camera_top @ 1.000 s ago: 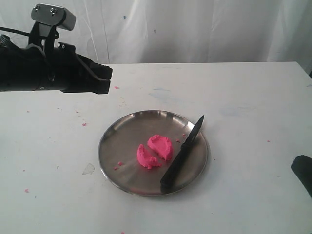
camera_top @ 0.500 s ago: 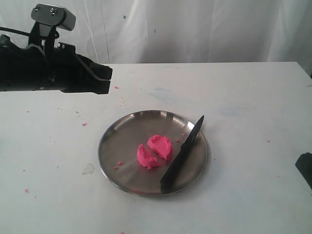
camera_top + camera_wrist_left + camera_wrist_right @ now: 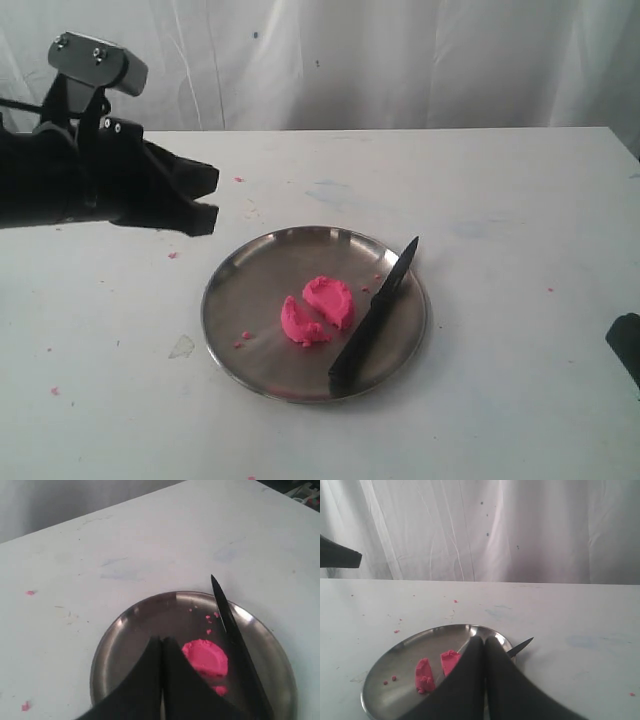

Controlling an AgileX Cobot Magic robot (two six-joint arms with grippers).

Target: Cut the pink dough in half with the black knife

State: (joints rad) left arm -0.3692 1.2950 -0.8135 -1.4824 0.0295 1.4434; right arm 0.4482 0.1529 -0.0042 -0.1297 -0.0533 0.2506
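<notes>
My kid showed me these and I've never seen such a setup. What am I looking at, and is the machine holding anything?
It is a robot with two arms, each ending in a gripper. One picture comes from a camera off the arms; the other two come from cameras on each wrist, so the dark wedge at the bottom of each is that arm's own closed fingers. On the white table sits a steel plate with pink dough cut into two pieces, and a black knife resting on the plate beside them. The left gripper hovers left of the plate; the right gripper is also shut. Neither holds anything.
</notes>
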